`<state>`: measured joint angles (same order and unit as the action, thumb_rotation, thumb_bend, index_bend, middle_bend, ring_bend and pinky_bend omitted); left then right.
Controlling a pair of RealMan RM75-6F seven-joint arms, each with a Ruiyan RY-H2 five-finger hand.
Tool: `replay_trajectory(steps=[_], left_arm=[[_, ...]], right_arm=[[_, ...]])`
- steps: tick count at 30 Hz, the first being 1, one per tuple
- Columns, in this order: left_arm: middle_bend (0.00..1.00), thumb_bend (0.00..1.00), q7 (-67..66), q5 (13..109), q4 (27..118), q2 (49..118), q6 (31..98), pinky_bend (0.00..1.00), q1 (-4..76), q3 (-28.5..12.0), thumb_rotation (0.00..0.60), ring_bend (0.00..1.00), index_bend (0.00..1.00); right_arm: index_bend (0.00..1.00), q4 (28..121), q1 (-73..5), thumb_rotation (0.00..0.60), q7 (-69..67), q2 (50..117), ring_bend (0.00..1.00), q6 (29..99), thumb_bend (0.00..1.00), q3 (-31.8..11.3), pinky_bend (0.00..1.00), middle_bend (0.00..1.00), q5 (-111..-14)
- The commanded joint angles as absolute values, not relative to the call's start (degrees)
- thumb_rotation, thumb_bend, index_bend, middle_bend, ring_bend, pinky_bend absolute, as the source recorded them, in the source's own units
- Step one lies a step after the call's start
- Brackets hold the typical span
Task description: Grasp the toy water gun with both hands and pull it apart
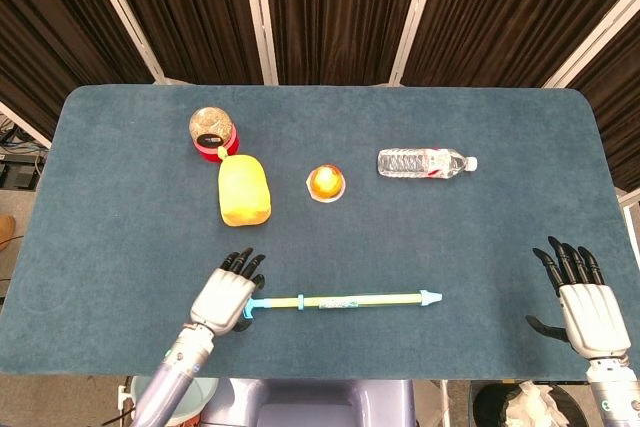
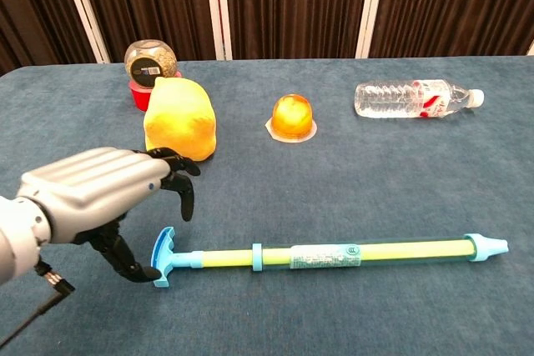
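Observation:
The toy water gun lies flat near the table's front edge, a yellow-green tube with a blue T-handle at its left end and a blue nozzle at its right. My left hand hovers over the T-handle with fingers apart and holds nothing; its thumb reaches down beside the handle. Far to the right, my right hand hovers open near the front right corner, well away from the nozzle. It shows only in the head view.
Behind the gun sit a yellow plush-like lump, a round jar on a red lid, an orange jelly cup and a lying water bottle. The table's front edge runs just behind my hands.

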<state>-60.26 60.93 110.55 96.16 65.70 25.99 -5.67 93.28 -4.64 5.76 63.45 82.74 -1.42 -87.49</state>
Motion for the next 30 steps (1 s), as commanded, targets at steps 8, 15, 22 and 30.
replay_trajectory(steps=[8, 15, 22, 30], left_arm=[[0.1, 0.19, -64.05, 57.02, 104.61, 103.36, 68.23, 0.13, 28.9, -5.37, 0.6, 0.02, 0.4], [0.1, 0.21, -64.19, 55.12, 102.16, 105.13, 69.13, 0.13, 30.07, -5.84, 0.6, 0.02, 0.41], [0.11, 0.26, -64.0, 52.49, 100.88, 106.63, 69.51, 0.13, 30.89, -6.02, 0.6, 0.03, 0.46], [0.11, 0.37, -63.12, 53.0, 100.41, 107.16, 70.44, 0.13, 31.57, -5.24, 0.6, 0.03, 0.56]], right_arm=[[0.13, 93.34, -4.61, 0.6, 4.9, 63.27, 0.0, 82.77, 0.08, -1.61, 0.05, 0.0, -87.21], [0.13, 93.52, -4.62, 0.6, 4.48, 63.14, 0.0, 82.59, 0.08, -1.56, 0.05, 0.0, -87.12], [0.14, 93.61, -4.62, 0.6, 4.62, 63.19, 0.0, 82.58, 0.09, -1.41, 0.05, 0.0, -87.39], [0.15, 93.76, -4.57, 0.6, 4.62, 63.12, 0.01, 82.57, 0.09, -1.32, 0.04, 0.0, -87.45]])
